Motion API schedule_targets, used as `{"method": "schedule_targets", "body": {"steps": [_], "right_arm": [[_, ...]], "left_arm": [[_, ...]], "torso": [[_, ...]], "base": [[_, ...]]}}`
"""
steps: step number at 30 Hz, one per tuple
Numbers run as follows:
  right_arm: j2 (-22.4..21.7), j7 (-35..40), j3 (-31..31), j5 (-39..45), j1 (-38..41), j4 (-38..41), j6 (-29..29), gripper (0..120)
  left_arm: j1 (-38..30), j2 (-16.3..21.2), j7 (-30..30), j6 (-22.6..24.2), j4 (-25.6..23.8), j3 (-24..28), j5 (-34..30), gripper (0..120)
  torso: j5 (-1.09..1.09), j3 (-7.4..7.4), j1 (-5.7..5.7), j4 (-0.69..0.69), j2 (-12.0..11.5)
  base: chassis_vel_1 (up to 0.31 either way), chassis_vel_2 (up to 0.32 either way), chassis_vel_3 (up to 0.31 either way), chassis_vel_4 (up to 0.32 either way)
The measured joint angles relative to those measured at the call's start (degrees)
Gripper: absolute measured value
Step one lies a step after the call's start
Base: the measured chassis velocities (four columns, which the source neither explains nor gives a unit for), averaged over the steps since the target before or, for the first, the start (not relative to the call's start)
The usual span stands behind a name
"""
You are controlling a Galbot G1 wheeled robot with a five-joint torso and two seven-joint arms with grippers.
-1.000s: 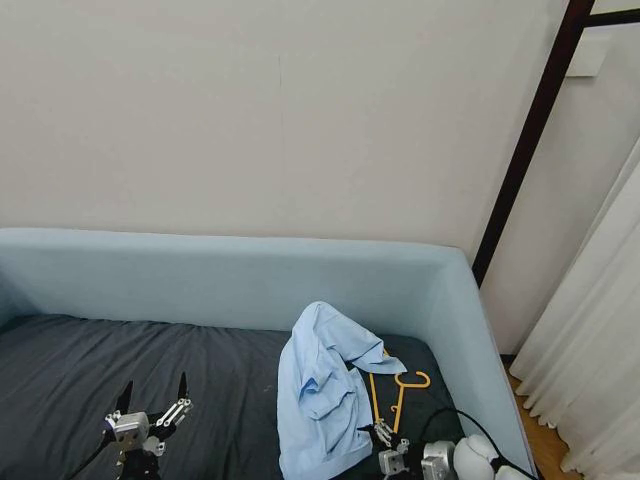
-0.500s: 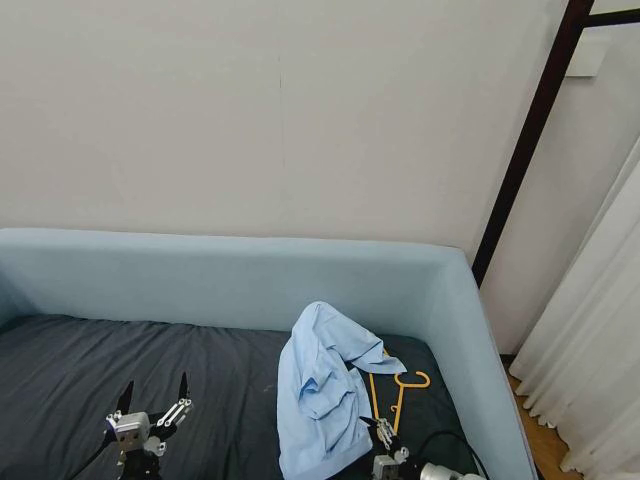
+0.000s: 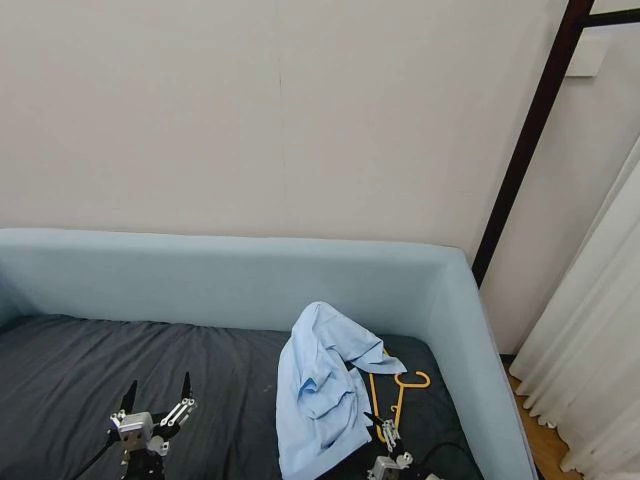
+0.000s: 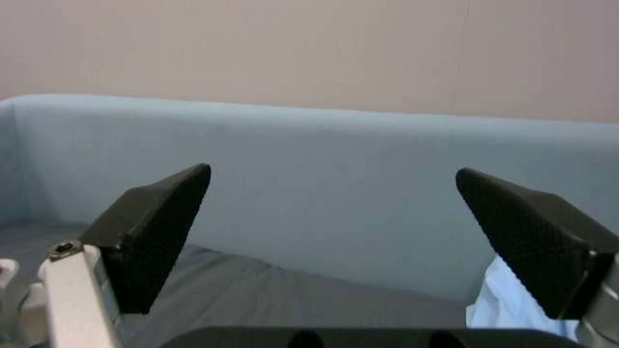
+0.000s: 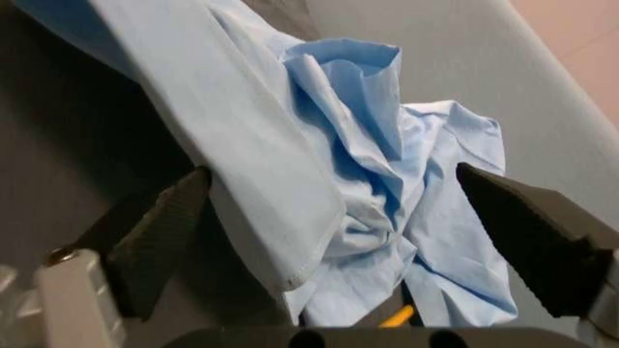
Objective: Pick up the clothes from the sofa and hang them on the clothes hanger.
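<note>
Right gripper (image 3: 383,432) spread beside blue shirt (image 3: 318,395) | left gripper (image 3: 157,388) spread

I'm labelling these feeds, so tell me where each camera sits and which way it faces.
Head: on the robot's head, looking down at the sofa; left gripper and right gripper show low.
Left wrist: behind its open fingers, facing the sofa's backrest.
Right wrist: behind its open fingers, facing the blue shirt.
Shared: head and right wrist both show the shirt and yellow hanger.

Crumpled light-blue shirt (image 3: 320,400) overlaps orange hanger (image 3: 399,400) on sofa (image 3: 200,280).
</note>
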Motion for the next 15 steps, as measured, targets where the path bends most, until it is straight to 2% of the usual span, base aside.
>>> {"method": "schedule_targets", "body": {"steps": [2, 5, 6, 10, 12, 15], "right_arm": [[0.2, -0.1, 0.1, -0.1, 0.1, -0.2, 0.4, 91], [0.6, -0.2, 0.5, -0.7, 0.3, -0.7, 1.3, 77], [0.6, -0.2, 0.5, -0.7, 0.3, -0.7, 1.3, 77], [1.0, -1.3, 0.7, -0.7, 0.6, -1.3, 3.3, 56], [1.2, -1.6, 0.8, -0.8, 0.7, -1.5, 3.8, 55], [1.7, -3.0, 1.1, -1.0, 1.1, -2.1, 4.7, 42]], "left_arm": [[0.0, 0.0, 0.0, 0.0, 0.0, 0.0, 0.0, 100], [0.0, 0.1, 0.0, -0.2, 0.3, 0.0, 0.0, 100], [0.0, 0.1, 0.0, -0.2, 0.3, 0.0, 0.0, 100], [-0.2, 0.1, 0.0, -0.3, 0.7, 0.0, -0.1, 100], [-0.3, 0.2, 0.0, -0.3, 0.8, 0.0, -0.1, 100], [-0.3, 0.2, 0.0, -0.4, 0.9, 0.0, -0.1, 100]], "torso": [[0.00, 0.00, 0.00, 0.00, 0.0], [0.00, 0.00, 0.00, 0.00, 0.0], [0.00, 0.00, 0.00, 0.00, 0.0], [0.00, 0.00, 0.00, 0.00, 0.0], [0.00, 0.00, 0.00, 0.00, 0.0], [-0.01, 0.00, 0.00, 0.00, 0.0]], "base": [[0.000, 0.000, 0.000, 0.000], [0.000, 0.000, 0.000, 0.000], [0.000, 0.000, 0.000, 0.000], [0.000, 0.000, 0.000, 0.000], [0.000, 0.000, 0.000, 0.000], [0.000, 0.000, 0.000, 0.000]]}}
